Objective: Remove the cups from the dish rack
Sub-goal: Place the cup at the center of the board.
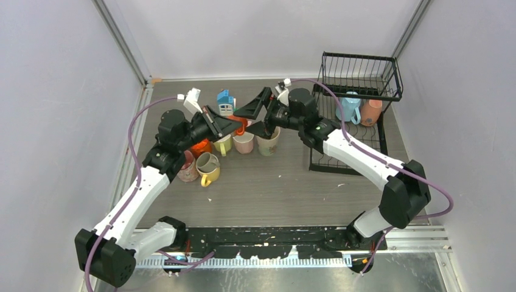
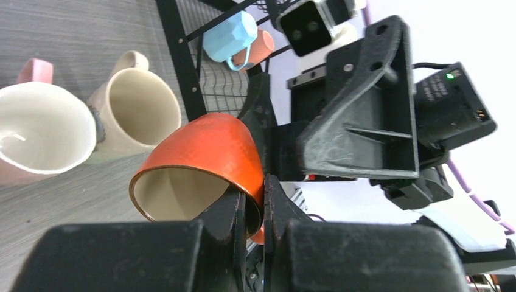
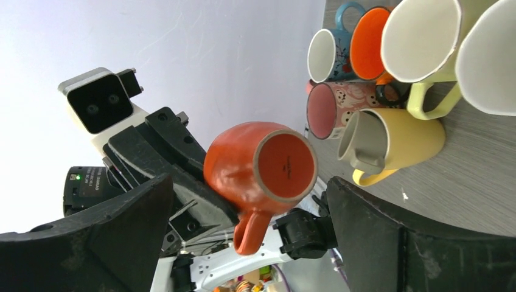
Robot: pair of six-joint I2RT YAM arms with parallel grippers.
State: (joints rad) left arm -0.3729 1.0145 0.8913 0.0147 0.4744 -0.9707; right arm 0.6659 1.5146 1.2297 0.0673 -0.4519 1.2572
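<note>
Top external view: nearest the arm bases, on the table's [image 1: 274, 194] left part, a yellow mug [image 1: 209, 168] and a pink patterned mug [image 1: 187, 168] stand side by side, touching. Just behind them are two cream mugs [image 1: 243, 143], upright, w/ more cups packed in beside. Above that cluster the L gripper [image 2: 252, 198] pinches the rim wall of the orange mug [image 2: 207, 152], one finger inside and one outside. The mug is lifted and tipped on its side, base twd the R arm. The R gripper [image 3: 251, 182] faces that base w/ fingers spread wide, gripping nothing. Further back stands a toy house [image 1: 226, 102]. Far right is the dish rack [image 1: 359, 73]. On its lower tier, under the upper basket, are a light blue mug [image 1: 348, 107] and a salmon mug [image 1: 371, 112], close together.
</note>
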